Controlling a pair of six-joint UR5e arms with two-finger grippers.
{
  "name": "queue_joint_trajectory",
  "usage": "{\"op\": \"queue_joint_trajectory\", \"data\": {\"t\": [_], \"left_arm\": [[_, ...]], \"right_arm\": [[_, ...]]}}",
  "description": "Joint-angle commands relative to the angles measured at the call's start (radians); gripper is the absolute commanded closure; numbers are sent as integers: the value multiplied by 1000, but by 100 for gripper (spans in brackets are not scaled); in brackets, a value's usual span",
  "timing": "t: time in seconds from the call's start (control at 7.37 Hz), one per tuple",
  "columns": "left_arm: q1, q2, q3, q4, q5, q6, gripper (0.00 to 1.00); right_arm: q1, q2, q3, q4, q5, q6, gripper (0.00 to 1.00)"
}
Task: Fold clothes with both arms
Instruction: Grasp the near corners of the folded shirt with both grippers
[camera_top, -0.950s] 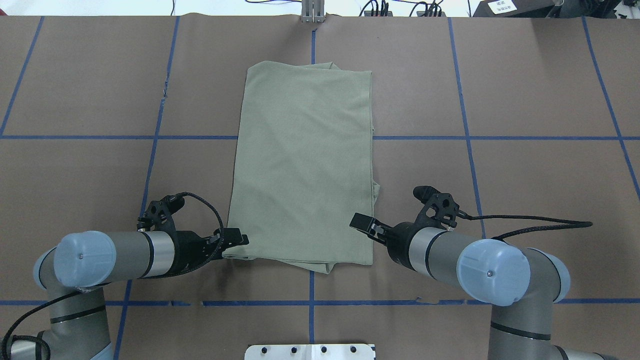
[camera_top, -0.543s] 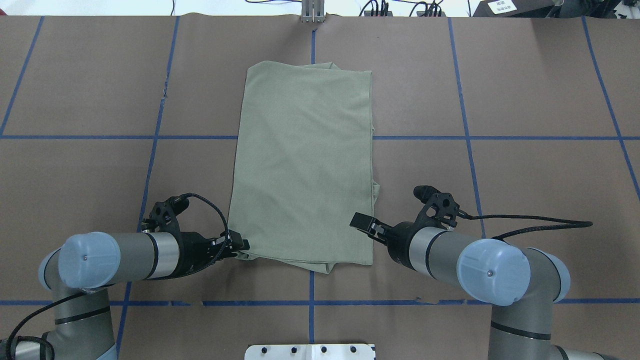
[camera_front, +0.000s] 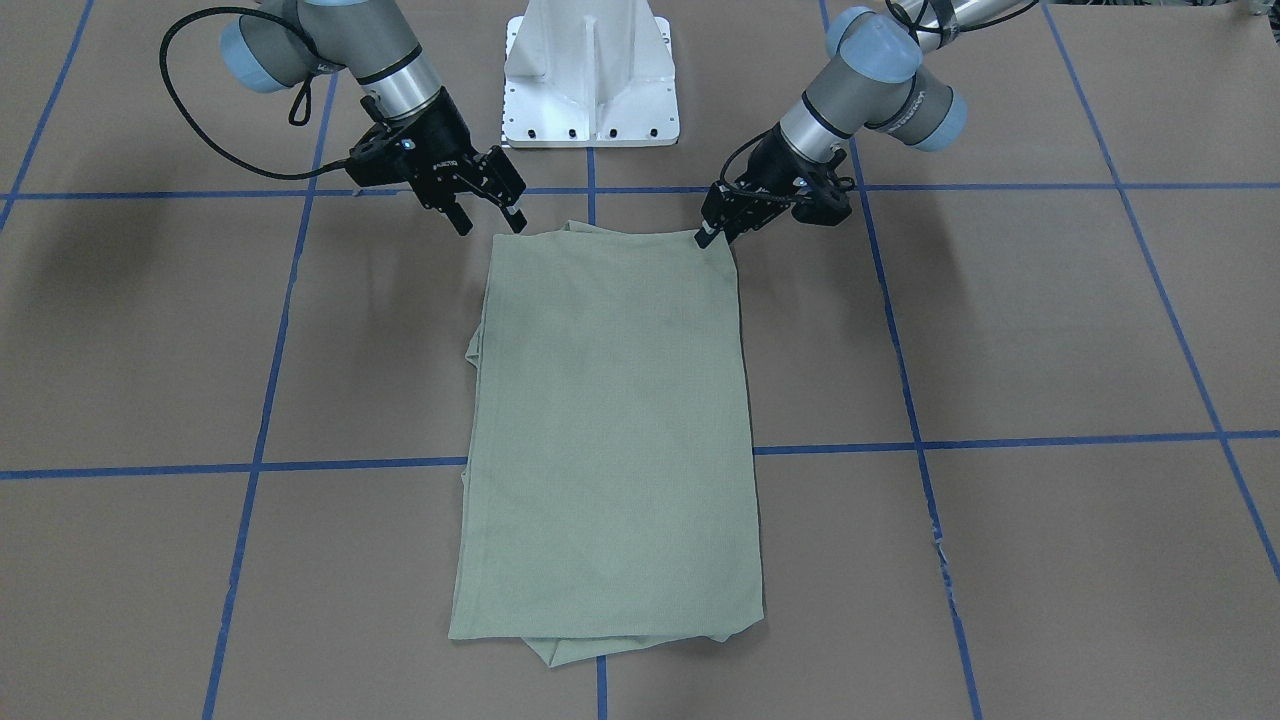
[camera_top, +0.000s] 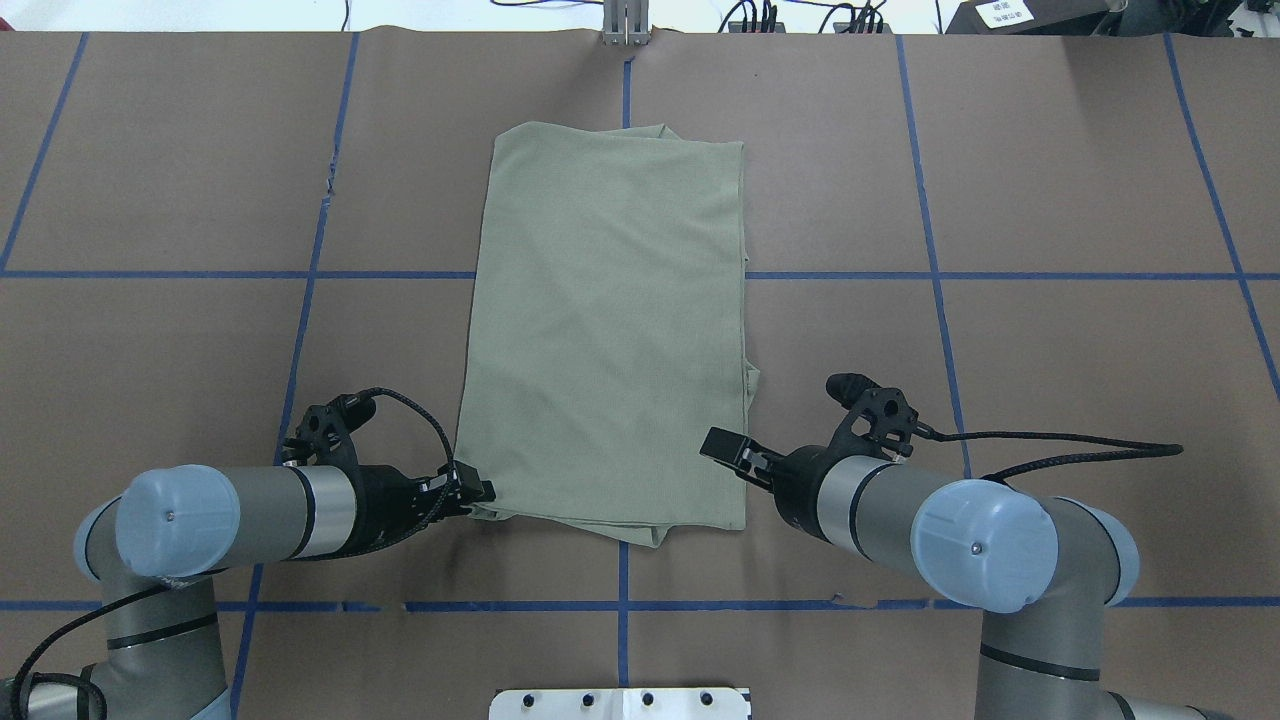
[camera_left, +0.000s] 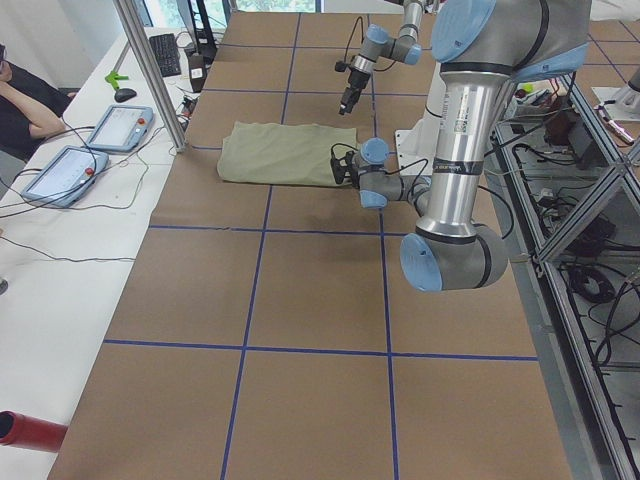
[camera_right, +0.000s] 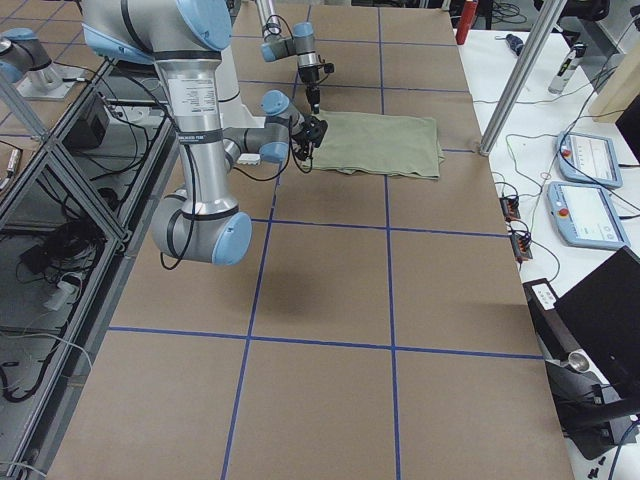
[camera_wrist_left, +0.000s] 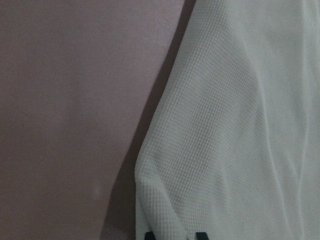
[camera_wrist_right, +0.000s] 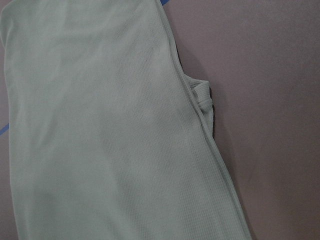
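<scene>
Clearly the left tool (camera_top: 478, 492) is closing on the shirt (camera_top: 610, 330) corner, while the right tool (camera_front: 490, 222) hangs spread above the other.

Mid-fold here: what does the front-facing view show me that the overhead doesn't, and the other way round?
Front-facing only: the whole white pedestal.
Overhead only: the far edge of the table, with a metal bracket and cables.
Both: the shirt folded into a long rectangle, fabric sticking out along its edge on the right arm's side, the right gripper open beside a near corner, and the left gripper closing on the other near corner.
</scene>
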Motion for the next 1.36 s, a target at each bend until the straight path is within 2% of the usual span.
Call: {"op": "queue_joint_trajectory", "data": {"t": [0.0, 0.14, 0.27, 0.81, 1.22], "left_arm": [[0, -4, -3, 0, 0, 0, 100], [0, -4, -12, -1, 0, 0, 100], [0, -5, -20, -1, -2, 1, 100], [0, -4, -21, -3, -6, 1, 100], [-2, -4, -26, -4, -8, 1, 100]], "right_arm": [[-7, 33, -5, -95, 2, 121, 2], [-10, 125, -8, -255, 5, 220, 2], [-17, 174, -8, -338, 5, 285, 2], [-37, 216, -94, -341, 2, 332, 2], [-39, 224, -124, -341, 2, 332, 2]]}}
